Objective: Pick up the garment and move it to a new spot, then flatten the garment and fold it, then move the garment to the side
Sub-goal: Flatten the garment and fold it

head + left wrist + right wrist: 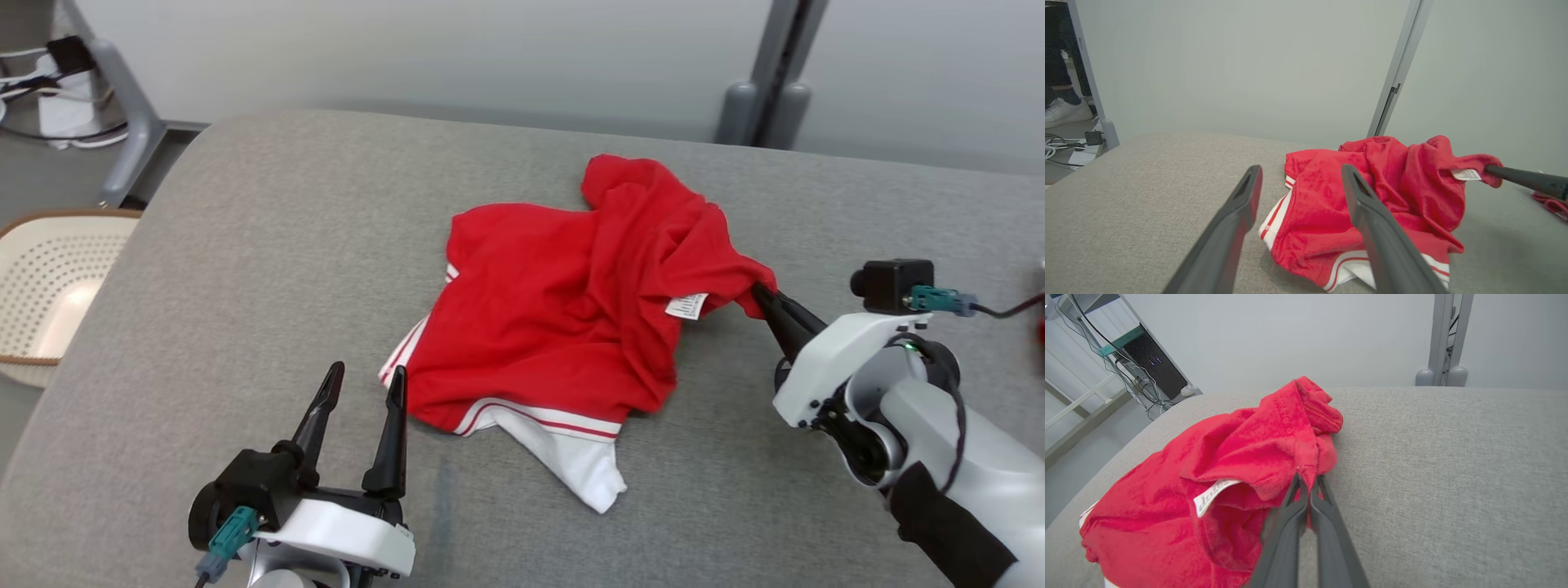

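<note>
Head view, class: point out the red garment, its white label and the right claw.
red garment [531, 327], head view, flat red middle panel.
white label [687, 306], head view, centre of the tag.
right claw [761, 294], head view, shut tips pinching the garment's edge.

No text I can read. The only candidate is a small white sewn-in tag [687, 306] on the red garment [531, 327], poking out of a fold toward my right. In the head view I see grey print rows on it, too small to read. In the left wrist view it is fine dark speckle, illegible. In my right wrist view the tag is curled with faint marks, and I can't make out letters.
</note>
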Motion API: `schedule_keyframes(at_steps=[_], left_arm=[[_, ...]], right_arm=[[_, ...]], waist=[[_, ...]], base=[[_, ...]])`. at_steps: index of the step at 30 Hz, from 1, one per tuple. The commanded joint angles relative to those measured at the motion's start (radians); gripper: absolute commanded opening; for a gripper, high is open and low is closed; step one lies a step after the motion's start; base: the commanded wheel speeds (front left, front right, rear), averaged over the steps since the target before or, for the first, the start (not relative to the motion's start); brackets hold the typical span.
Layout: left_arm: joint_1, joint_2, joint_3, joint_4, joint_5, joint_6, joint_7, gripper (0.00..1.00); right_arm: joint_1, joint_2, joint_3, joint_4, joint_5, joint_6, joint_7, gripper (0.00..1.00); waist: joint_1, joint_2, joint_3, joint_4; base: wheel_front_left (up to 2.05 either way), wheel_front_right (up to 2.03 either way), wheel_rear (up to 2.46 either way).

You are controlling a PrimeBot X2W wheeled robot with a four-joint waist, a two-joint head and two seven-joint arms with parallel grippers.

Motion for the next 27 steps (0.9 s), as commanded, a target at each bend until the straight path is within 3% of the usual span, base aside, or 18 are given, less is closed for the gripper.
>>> schedule_keyframes(at_steps=[1, 13, 18, 22, 23, 24, 25, 27], left_arm=[[0.009, 0.004, 0.006, 0.001, 0.007, -0.004, -0.004, 1.0], [0.0, 0.004, 0.025, 0.004, 0.025, -0.014, -0.004, 1.0], [-0.002, 0.004, 0.027, 0.006, 0.027, -0.015, -0.004, 1.0], [-0.006, 0.004, 0.024, 0.012, 0.025, -0.017, -0.004, 1.0], [-0.007, 0.004, 0.023, 0.014, 0.024, -0.018, -0.004, 1.0], [-0.008, 0.004, 0.022, 0.015, 0.024, -0.02, -0.004, 1.0], [-0.009, 0.004, 0.022, 0.017, 0.025, -0.021, -0.004, 1.0], [-0.01, 0.004, 0.022, 0.018, 0.026, -0.021, -0.005, 1.0]], right_arm=[[0.02, -0.023, -0.003, -0.017, 0.01, 0.0, 0.009, 0.0], [0.171, -0.246, -0.045, -0.216, 0.054, 0.0, 0.142, 0.0], [0.252, -0.292, -0.081, -0.238, 0.069, 0.0, 0.207, 0.0], [0.3, -0.285, -0.112, -0.218, 0.068, 0.0, 0.242, 0.0], [0.308, -0.276, -0.12, -0.209, 0.065, 0.0, 0.242, 0.17], [0.314, -0.266, -0.128, -0.203, 0.062, 0.0, 0.24, 0.78], [0.318, -0.257, -0.139, -0.201, 0.058, 0.0, 0.235, 1.0], [0.32, -0.251, -0.147, -0.201, 0.053, 0.0, 0.232, 1.0]], waist=[[0.0, 0.0, -0.011, -0.031], [0.0, 0.0, -0.012, -0.141], [0.0, 0.0, -0.012, -0.162], [0.0, 0.0, -0.014, -0.17], [0.0, 0.0, -0.014, -0.171], [0.0, 0.0, -0.014, -0.172], [0.0, 0.0, -0.014, -0.173], [0.0, 0.0, -0.015, -0.173]], base=[[0.0, 0.0, 0.0], [0.0, 0.0, 0.0], [0.0, 0.0, 0.0], [0.0, 0.0, 0.0], [0.0, 0.0, 0.0], [0.0, 0.0, 0.0], [0.0, 0.0, 0.0], [0.0, 0.0, 0.0]])
